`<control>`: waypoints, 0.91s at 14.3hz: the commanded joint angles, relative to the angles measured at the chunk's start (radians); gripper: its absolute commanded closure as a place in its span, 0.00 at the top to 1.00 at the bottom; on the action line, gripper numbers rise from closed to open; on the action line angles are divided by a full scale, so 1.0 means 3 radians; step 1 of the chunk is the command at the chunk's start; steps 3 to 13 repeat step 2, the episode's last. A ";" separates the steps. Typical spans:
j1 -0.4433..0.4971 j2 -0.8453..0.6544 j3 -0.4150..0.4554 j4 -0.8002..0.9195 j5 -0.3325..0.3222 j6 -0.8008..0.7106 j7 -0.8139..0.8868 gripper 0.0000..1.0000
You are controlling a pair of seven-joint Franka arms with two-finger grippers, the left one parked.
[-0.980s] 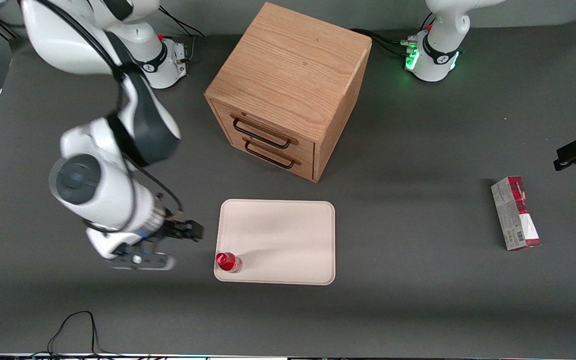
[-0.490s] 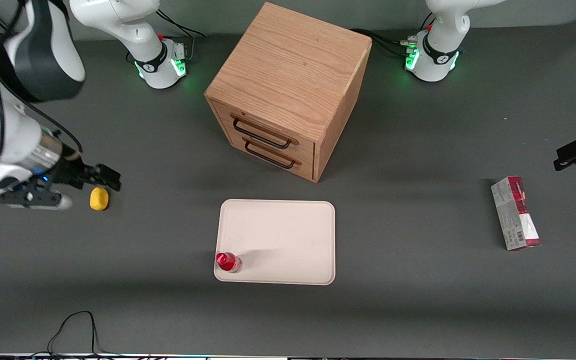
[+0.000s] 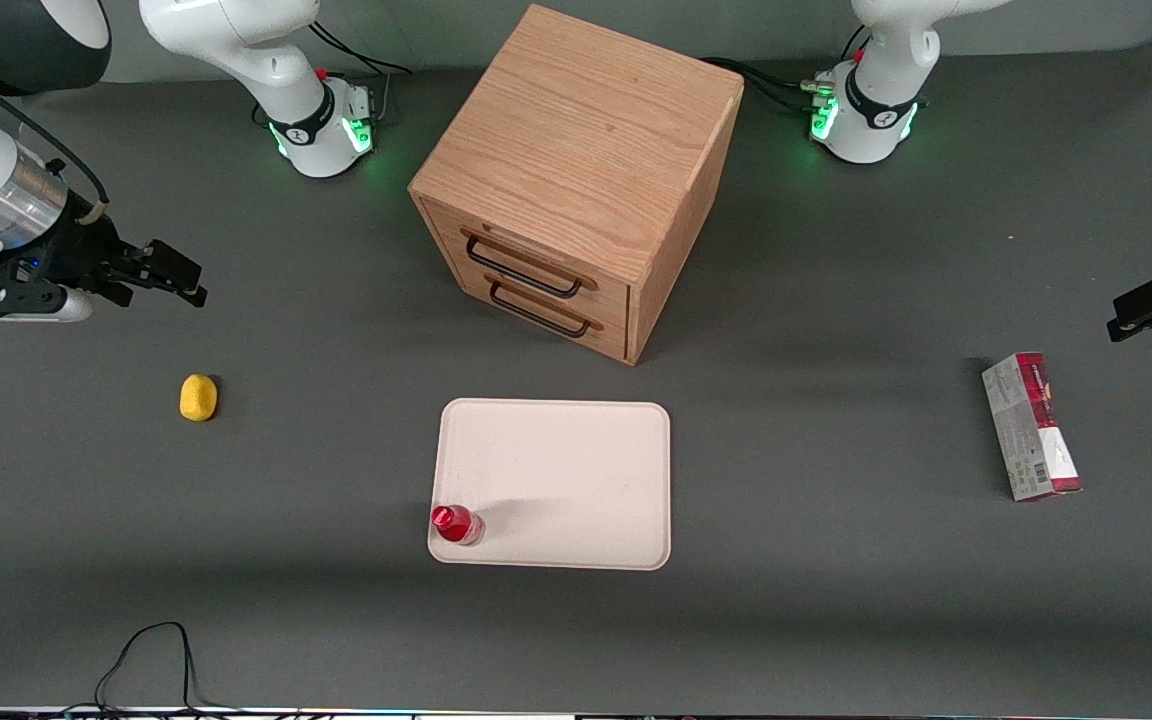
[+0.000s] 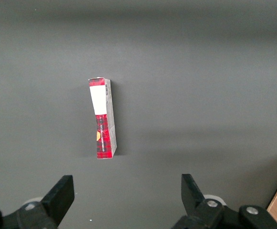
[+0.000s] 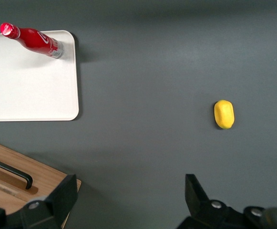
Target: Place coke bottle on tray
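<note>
The coke bottle (image 3: pixel 456 524) stands upright on the tray (image 3: pixel 556 470), in the tray's corner nearest the front camera toward the working arm's end. It also shows in the right wrist view (image 5: pixel 32 37), red with white script, on the tray (image 5: pixel 28 90). My right gripper (image 3: pixel 176 275) is open and empty, raised high above the table at the working arm's end, well away from the tray. In the right wrist view (image 5: pixel 128 195) nothing lies between its fingers.
A yellow lemon (image 3: pixel 198 397) (image 5: pixel 224 114) lies on the table toward the working arm's end. The wooden drawer cabinet (image 3: pixel 576 180) stands farther from the front camera than the tray. A red-and-grey carton (image 3: pixel 1031 426) (image 4: pixel 103 118) lies toward the parked arm's end.
My right gripper has pulled away from the tray and up toward the working arm's end, uncovering the lemon. The bottle stays standing on the tray.
</note>
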 commanded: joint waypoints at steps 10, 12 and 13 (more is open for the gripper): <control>0.0016 0.0060 -0.0037 0.0235 0.0027 -0.0186 -0.0040 1.00; 0.0016 0.0060 -0.0037 0.0235 0.0027 -0.0186 -0.0040 1.00; 0.0016 0.0060 -0.0037 0.0235 0.0027 -0.0186 -0.0040 1.00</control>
